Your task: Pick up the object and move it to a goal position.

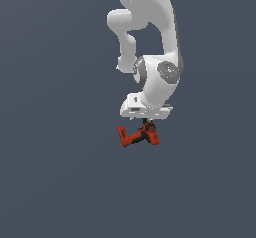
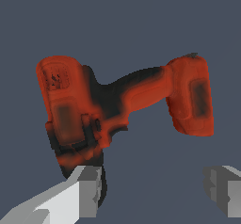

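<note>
One white arm (image 1: pixel 150 37), one tool (image 1: pixel 145 121), one red-orange drill (image 1: pixel 138 135). The drill sits directly under the tool in the exterior view, against the flat grey-blue surface (image 1: pixel 55 182). Wrist view: two grey fingers (image 2: pixel 89 190) spread wide apart; one finger overlaps the drill's black nose (contact uncertain), the other stands clear of the drill's blocky base.
</note>
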